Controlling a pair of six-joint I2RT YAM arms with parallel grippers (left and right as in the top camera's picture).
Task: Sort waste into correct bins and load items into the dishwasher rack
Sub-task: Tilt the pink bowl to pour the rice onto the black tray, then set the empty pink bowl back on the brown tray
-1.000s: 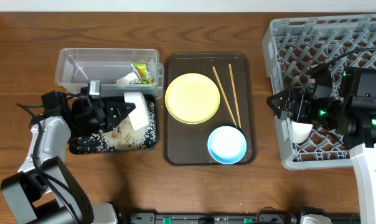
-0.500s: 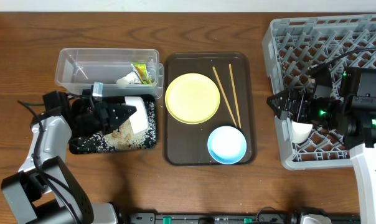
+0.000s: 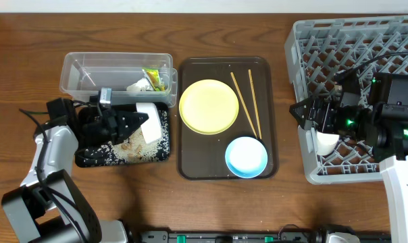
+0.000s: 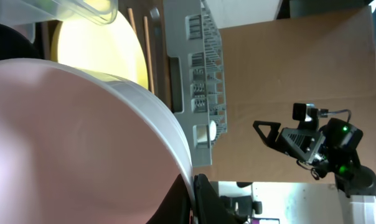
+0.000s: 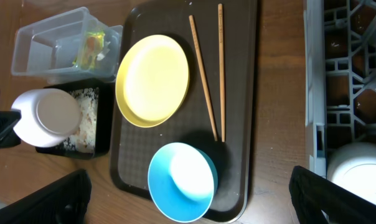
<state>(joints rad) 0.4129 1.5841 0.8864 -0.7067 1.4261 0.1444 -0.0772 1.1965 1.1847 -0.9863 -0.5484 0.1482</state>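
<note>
My left gripper (image 3: 138, 122) is shut on the rim of a white bowl (image 3: 149, 123), held tipped on its side over the black tray (image 3: 162, 147), where rice grains (image 3: 132, 150) lie. In the left wrist view the bowl (image 4: 70, 137) fills the lower left of the frame, with its rim pinched between the fingers (image 4: 203, 202). The yellow plate (image 3: 209, 106), two chopsticks (image 3: 244, 104) and the light-blue bowl (image 3: 246, 156) rest on the brown serving tray (image 3: 204, 158). My right gripper (image 3: 311, 115) hangs open over the left edge of the grey rack (image 3: 352, 40), beside another white bowl (image 3: 327, 142) in it.
The clear tub (image 3: 79, 71) behind the black tray holds the yellow-green wrapper (image 3: 153, 79) and a white scrap (image 3: 138, 86). Bare wooden table (image 3: 224, 27) surrounds everything. In the right wrist view the blue bowl (image 5: 182, 180) sits between my spread fingers.
The left gripper and its white bowl shifted very slightly over the black tray. The right arm has stayed still.
</note>
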